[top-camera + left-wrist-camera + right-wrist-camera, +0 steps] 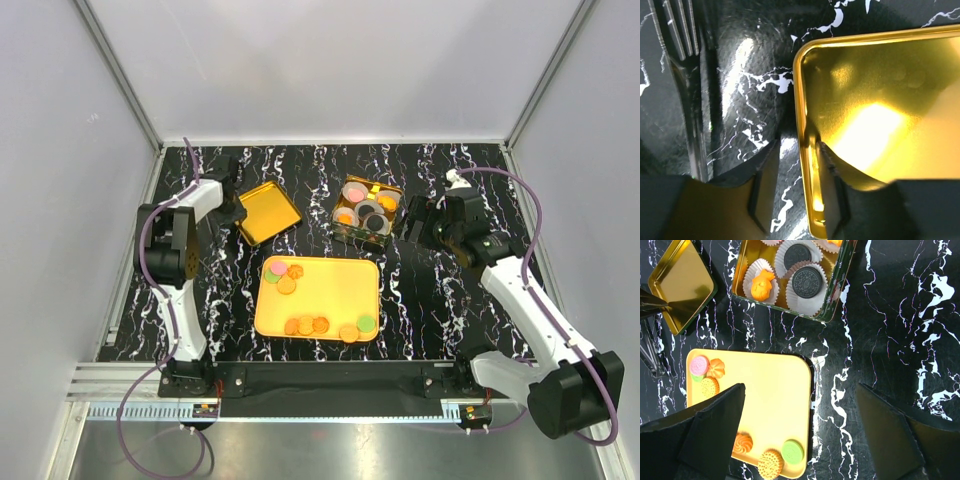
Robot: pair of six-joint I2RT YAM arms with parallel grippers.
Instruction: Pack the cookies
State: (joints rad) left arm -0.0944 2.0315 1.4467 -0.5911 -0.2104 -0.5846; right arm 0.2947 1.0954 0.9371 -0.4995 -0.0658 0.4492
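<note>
Left gripper: jaws apart, astride the gold lid's rim, 1 finger inside, 1 outside, no pinch yet. My plan is to seat the rim deep, squeeze square and lift level. Centre: loose cookies sit in 2 clusters on the yellow tray. Others fill the tin. Right gripper: spread wide, empty, beside the tin.

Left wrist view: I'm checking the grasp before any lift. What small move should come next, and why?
Probably close the left gripper: it straddles the rim of the gold lid, one finger inside, one outside, with a gap on the outer side.
</note>
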